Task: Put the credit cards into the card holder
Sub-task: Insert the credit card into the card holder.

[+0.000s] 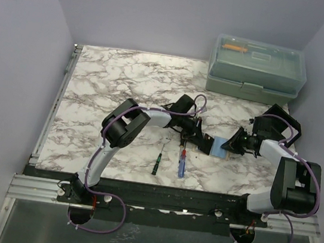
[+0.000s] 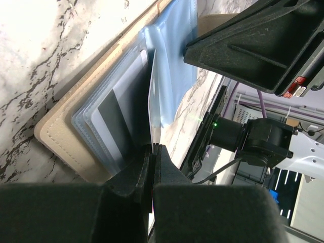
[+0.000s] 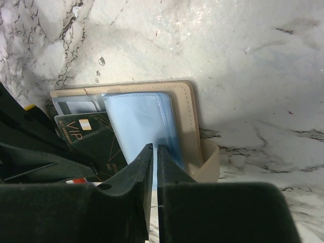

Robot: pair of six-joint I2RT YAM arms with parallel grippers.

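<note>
- Card holder (image 1: 219, 148) lies open on the marble table (image 1: 125, 80), right of centre in the near half, between the two grippers and just right of two screwdrivers (image 1: 181, 162).
- Opened out, its long axis runs roughly left-right, slightly tilted. The plastic leaves fan up from the tan cover.
- Left gripper (image 2: 153, 148): fingers pressed together on the edge of a thin card standing on edge.
- Right gripper (image 3: 154, 150): jaws nearly together, only a slit between them, resting on a pale blue sleeve (image 3: 139, 119).
- Dark card (image 3: 86, 135) with VIP lettering is held in the left gripper, tilted over the holder's left half, partly under black gripper parts.
- Handling, judged: cover is soft and light and likely slides unless pinned. Sleeves are floppy and slick. Cards are stiff, thin and slippery.
- Best hold: pinch a card at a short edge and feed it lengthwise into a pocket mouth.
</note>
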